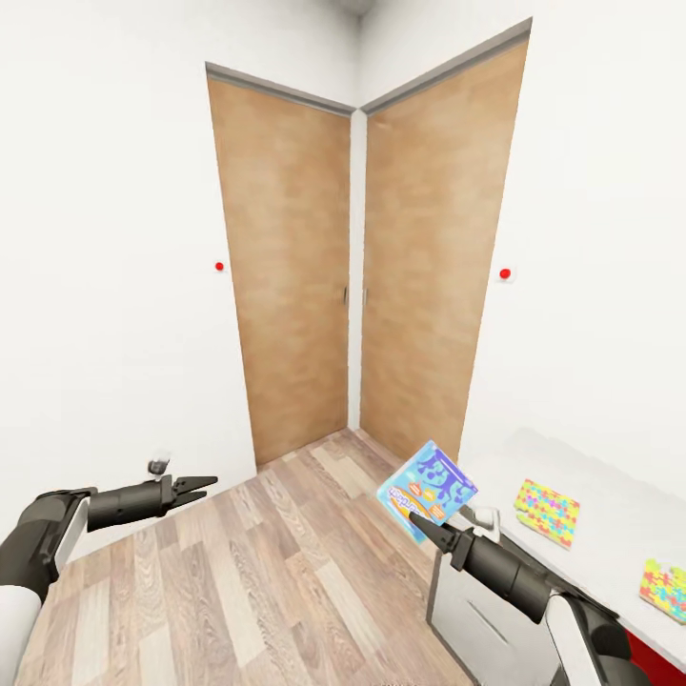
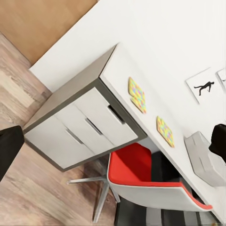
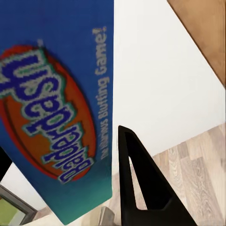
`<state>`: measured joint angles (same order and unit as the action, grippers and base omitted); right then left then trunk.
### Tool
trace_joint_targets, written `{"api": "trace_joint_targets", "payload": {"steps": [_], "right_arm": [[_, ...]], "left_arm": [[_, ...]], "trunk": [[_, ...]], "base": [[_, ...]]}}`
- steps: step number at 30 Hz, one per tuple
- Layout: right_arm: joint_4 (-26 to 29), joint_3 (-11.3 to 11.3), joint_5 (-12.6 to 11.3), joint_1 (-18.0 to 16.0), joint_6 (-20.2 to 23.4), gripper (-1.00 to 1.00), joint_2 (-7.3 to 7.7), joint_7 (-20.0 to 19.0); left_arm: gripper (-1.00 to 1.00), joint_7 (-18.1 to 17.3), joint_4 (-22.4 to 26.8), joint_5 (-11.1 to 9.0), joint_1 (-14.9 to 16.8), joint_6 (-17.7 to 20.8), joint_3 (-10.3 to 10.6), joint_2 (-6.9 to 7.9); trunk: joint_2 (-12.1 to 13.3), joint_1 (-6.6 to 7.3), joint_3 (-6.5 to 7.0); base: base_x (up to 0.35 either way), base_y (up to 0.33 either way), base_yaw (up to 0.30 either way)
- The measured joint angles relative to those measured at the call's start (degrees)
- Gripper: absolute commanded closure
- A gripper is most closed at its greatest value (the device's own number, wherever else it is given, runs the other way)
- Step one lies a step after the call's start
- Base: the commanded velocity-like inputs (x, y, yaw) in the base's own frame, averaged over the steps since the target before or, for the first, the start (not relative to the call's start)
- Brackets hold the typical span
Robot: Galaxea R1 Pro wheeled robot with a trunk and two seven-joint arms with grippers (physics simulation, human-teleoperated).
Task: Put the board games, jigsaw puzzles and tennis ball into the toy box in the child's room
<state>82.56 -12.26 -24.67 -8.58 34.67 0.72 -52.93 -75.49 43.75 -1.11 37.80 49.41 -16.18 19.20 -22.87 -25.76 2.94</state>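
My right gripper (image 1: pixel 417 519) is shut on the lower edge of a blue board game box (image 1: pixel 431 484), held tilted in the air beside the white table (image 1: pixel 610 505). The right wrist view shows the box's "Balderdash" label (image 3: pixel 56 117) close up, with one dark finger (image 3: pixel 141 188) against it. Two colourful jigsaw puzzles (image 1: pixel 548 511) (image 1: pixel 665 589) lie flat on the table. In the left wrist view the same puzzles (image 2: pixel 137 94) (image 2: pixel 165 131) appear beside a grey toy box (image 2: pixel 205 157) farther along the table. My left gripper (image 1: pixel 197 489) hangs open over the floor, holding nothing.
Two closed wooden doors (image 1: pixel 286 276) (image 1: pixel 429 267) meet in the corner ahead. Wood floor (image 1: pixel 286 572) lies between my arms. The table has a drawer unit (image 2: pixel 80 132) at its near end, and a red chair (image 2: pixel 141 172) is tucked under it.
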Motion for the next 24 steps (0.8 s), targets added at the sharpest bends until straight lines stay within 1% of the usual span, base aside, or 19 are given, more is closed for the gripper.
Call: {"api": "trace_joint_targets", "payload": {"steps": [7, 11, 12, 13, 15, 16, 17, 19, 22, 23, 24], "right_arm": [[0.4, 0.0, 0.0, 0.0, 0.0, 1.00, -0.01, 0.0], [2.2, -0.2, -0.1, 0.0, 1.4, 1.00, 0.02, 0.0], [3.5, -0.7, -0.6, 0.0, 2.8, 1.00, 0.01, 0.0], [5.0, -1.7, -1.2, 0.0, 4.7, 1.00, -0.01, 0.0], [6.1, -3.1, -1.6, 0.0, 6.8, 1.00, -0.07, 0.0], [6.7, -4.5, -2.5, 0.0, 8.9, 1.00, -0.11, -0.1], [7.0, -5.2, -2.9, 0.0, 9.9, 1.00, -0.11, -0.2], [7.6, -7.5, -4.2, 0.0, 13.1, 1.00, -0.01, -1.0], [7.8, -9.0, -4.6, -0.2, 15.0, 1.00, 0.10, -1.5], [7.9, -10.1, -4.8, -0.4, 16.5, 1.00, 0.27, -1.7], [7.9, -10.6, -4.9, -0.6, 17.4, 1.00, 0.40, -1.8]], "left_arm": [[-1.00, -0.1, 0.0, 0.0, 0.0, 0.0, -0.1, 0.05], [-1.00, -0.3, 0.0, -0.1, 0.0, 0.0, -0.1, 0.09], [-1.00, -0.3, 0.0, -0.2, 0.0, -0.1, -0.1, 0.10], [-1.00, -0.4, 0.0, -0.2, 0.0, -0.1, -0.1, 0.11], [-1.00, -0.4, 0.0, -0.2, 0.0, -0.1, -0.1, 0.11], [-1.00, -0.4, 0.0, -0.3, 0.0, -0.1, -0.1, 0.11], [-1.00, -0.4, 0.0, -0.3, 0.0, -0.1, -0.1, 0.10], [-1.00, -0.5, 0.1, -0.4, 0.0, -0.1, 0.0, 0.06], [-1.00, -0.5, 0.1, -0.4, 0.0, -0.1, 0.1, 0.01], [-1.00, -0.5, 0.1, -0.4, 0.0, -0.1, 0.2, -0.01], [-1.00, -0.4, 0.1, -0.4, 0.0, -0.1, 0.2, -0.02]], "trunk": [[0.0, 0.00, 0.00], [0.0, 0.00, 0.00], [0.0, 0.00, 0.00], [0.0, 0.00, 0.00], [0.0, 0.00, 0.00], [0.0, 0.00, 0.00], [0.0, 0.00, 0.00], [0.0, 0.00, 0.00], [0.0, 0.00, 0.00], [0.0, 0.00, 0.00], [0.0, 0.00, 0.00]], "base": [[0.000, 0.000, -0.287], [0.000, 0.000, -0.287], [0.000, 0.000, -0.287], [0.000, 0.000, -0.287], [0.000, 0.000, -0.287], [0.000, 0.000, -0.287], [0.000, 0.000, -0.287], [0.000, 0.000, -0.287], [0.000, 0.000, -0.287], [0.000, 0.000, -0.287], [0.000, 0.000, -0.287]]}}
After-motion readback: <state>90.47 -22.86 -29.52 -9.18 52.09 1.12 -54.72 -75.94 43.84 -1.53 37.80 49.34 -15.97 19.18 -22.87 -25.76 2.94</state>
